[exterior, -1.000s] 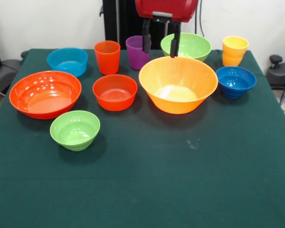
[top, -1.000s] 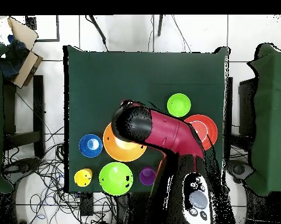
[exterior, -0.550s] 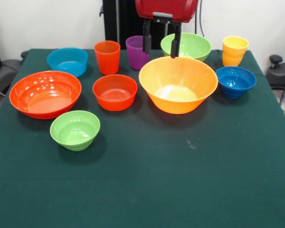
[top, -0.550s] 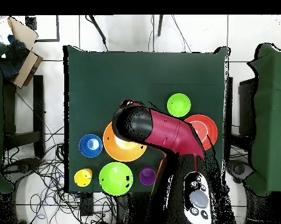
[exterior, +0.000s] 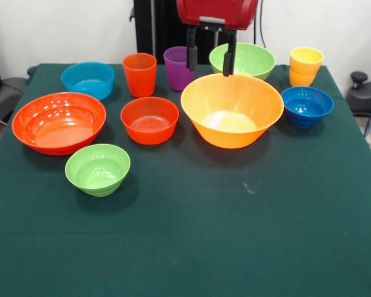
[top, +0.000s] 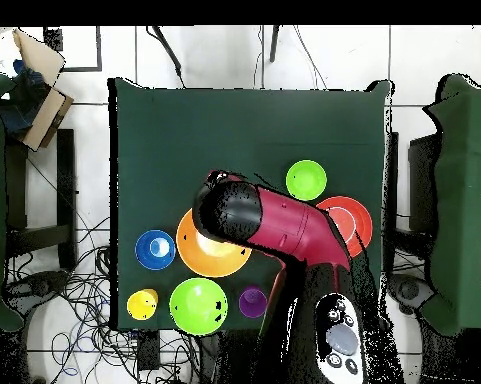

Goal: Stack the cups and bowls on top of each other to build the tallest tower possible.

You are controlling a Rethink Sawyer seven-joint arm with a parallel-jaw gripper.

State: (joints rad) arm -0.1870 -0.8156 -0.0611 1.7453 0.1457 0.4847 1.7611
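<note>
My tool point(exterior: 209, 63) hangs open and empty above the near rim of the large yellow-orange bowl point(exterior: 232, 110), its two dark fingers point(exterior: 190, 57) spread apart with nothing between them. No tower exists yet: every piece sits alone on the green worktop point(exterior: 235, 235). The large red-orange bowl point(exterior: 59, 122) and the medium red-orange bowl point(exterior: 149, 119) lie to one side, with a small light green bowl point(exterior: 98, 168) nearer the camera. Along the back stand the light blue bowl point(exterior: 88, 79), the orange-red cup point(exterior: 140, 74), the purple cup point(exterior: 177, 68), the bigger light green bowl point(exterior: 247, 60) and the yellow cup point(exterior: 305, 66); the dark blue bowl point(exterior: 307, 106) sits beside the yellow-orange one. I judge all these light, stiff and glossy, so likely slippery. I would pinch a bowl by its thin rim wall, one finger inside and one outside, and close gently. The cups look narrow enough to grip across the body.
</note>
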